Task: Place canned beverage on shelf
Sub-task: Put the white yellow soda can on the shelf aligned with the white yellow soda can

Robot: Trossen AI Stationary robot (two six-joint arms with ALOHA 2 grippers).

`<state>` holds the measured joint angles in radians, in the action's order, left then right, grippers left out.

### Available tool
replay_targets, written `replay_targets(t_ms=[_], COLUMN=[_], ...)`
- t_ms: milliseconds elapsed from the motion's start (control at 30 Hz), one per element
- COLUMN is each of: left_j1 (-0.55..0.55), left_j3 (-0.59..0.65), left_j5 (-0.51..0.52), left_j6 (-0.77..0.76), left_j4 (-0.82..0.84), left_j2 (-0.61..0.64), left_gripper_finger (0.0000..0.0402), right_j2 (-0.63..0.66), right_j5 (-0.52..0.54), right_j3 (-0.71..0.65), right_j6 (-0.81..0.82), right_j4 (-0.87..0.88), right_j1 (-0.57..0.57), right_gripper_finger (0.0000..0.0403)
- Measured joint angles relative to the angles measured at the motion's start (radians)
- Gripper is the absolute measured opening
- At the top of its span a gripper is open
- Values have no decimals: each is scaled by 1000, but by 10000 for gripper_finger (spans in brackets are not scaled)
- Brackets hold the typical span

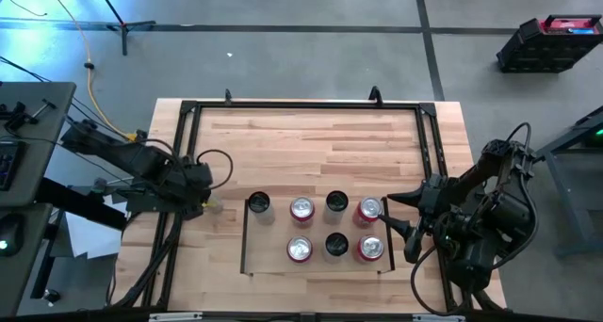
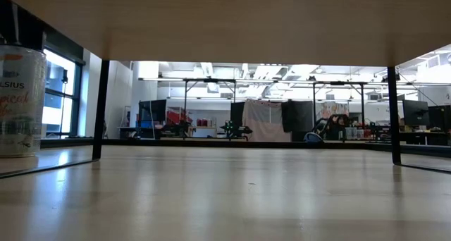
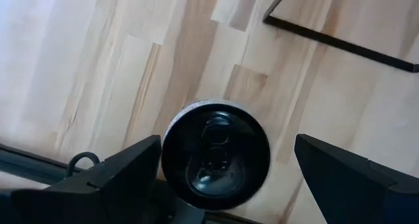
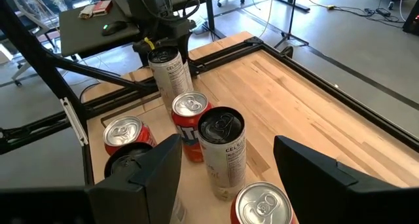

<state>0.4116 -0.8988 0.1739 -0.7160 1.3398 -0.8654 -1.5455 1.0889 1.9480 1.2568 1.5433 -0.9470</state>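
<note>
Left hand [image 1: 209,185] over the bench left of the shelf, fingers spread and released, straddling a tall dark-topped can [image 1: 259,204] without, as far as the left wrist view shows, touching it: bench wood shows between each finger and the can wall [image 3: 216,155]. The can stands upright on the bench to the left of the shelf [image 1: 273,261], clear of the dark rail. It sits apart from the other cans, so this hand has open room on every side of it, and a straight withdrawal away from the shelf looks unobstructed.

Right hand [image 1: 400,217] at the opposite, right end of the shelf, fingers parted and empty, just beside the two red-topped cans [image 1: 370,209] nearest it. Seven further cans stand on the shelf in two rows, of four and three, red-topped and dark-topped [image 4: 222,152] mixed, packed closely so that more fit on the panel. Gaps within that block look too narrow for a finger; the free area is the empty slot at the left end of the shorter row.

Judged from this layout, the lone can is either just set down or awaiting a nudge toward the rows. The black bench frame [image 1: 301,104] bounds both arms' sideways travel.
</note>
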Motion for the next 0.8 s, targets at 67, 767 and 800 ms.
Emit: replay_targets(t_ms=[67, 767, 800], left_j1=[3, 3, 3], left_j3=[24, 72, 72], left_j5=[9, 9, 9], left_j6=[-13, 49, 58], left_j4=[4, -41, -41], left_j2=[-12, -49, -51], left_gripper_finger=[342, 328, 321], right_j2=[0, 0, 0], right_j5=[0, 0, 0], right_j3=[0, 0, 0], right_j6=[0, -5, -6], right_j4=[0, -8, -8], right_j1=[0, 0, 0], right_gripper_finger=[228, 228, 228])
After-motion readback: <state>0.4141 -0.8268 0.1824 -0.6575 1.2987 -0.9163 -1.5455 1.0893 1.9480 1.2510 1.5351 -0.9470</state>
